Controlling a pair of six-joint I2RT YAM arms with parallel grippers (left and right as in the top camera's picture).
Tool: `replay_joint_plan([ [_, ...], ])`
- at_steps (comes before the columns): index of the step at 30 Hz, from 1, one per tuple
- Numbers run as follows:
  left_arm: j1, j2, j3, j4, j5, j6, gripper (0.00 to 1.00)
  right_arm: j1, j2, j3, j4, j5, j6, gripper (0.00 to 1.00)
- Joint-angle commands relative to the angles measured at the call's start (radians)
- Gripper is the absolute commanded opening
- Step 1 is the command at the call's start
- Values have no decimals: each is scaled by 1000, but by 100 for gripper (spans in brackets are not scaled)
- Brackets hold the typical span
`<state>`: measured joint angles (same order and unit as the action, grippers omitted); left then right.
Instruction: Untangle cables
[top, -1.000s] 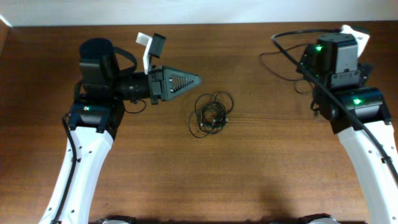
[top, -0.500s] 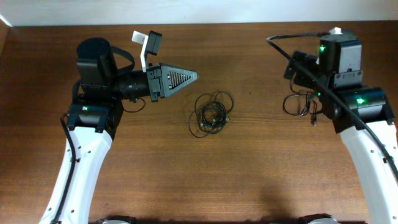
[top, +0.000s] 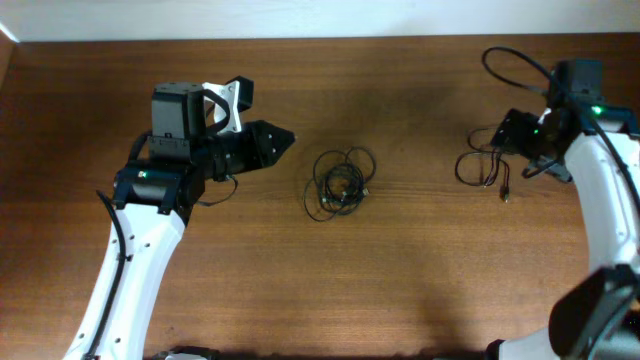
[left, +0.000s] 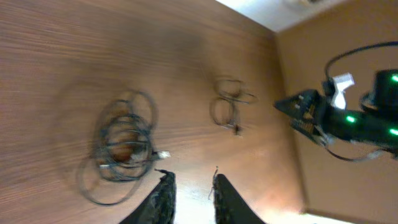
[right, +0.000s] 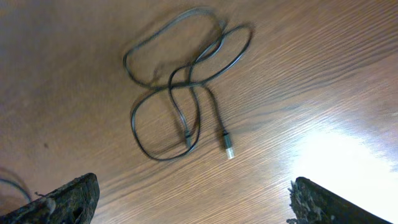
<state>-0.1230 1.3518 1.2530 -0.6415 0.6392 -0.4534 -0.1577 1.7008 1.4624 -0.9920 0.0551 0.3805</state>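
Ahead of the left fingers (left: 163, 198), off to one side, knotted bundle of cables (top: 340, 183) lies on worktop (top: 400, 280); left fingers barely parted, holding nothing; loose cable (right: 186, 93) lies ahead of right fingers (right: 69, 198); those spread wide, empty.

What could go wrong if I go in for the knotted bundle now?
1. The left gripper is barely open; it may shove the cable bundle or catch several loops together, tightening the knot.
2. The loose cable lies close by the open right gripper; a low sweep could drag it toward the bundle.
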Motion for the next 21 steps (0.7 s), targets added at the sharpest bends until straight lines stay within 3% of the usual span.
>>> replay_joint_plan([
  [1,-2,-4,5,-22,-152,22,28,2,112,4,-3,-112,-9,97],
  [4,-2,-4,5,-26,-166,22,30,1,192,4,12,-126,-10,90],
  [9,-2,-4,5,-27,-166,22,32,0,260,4,85,-123,-37,54],
  [13,-2,-4,5,-27,-166,22,35,0,293,4,138,-111,-171,53],
  [14,-2,-4,5,-27,-166,22,35,-1,301,4,142,-75,-171,58],
  [17,-2,-4,5,-27,-166,22,36,0,336,1,146,-17,-171,58],
  [19,-2,-4,5,-27,-166,23,37,0,356,1,146,-21,-172,57],
  [21,-2,-4,5,-27,-166,22,37,0,373,1,150,-21,-171,49],
])
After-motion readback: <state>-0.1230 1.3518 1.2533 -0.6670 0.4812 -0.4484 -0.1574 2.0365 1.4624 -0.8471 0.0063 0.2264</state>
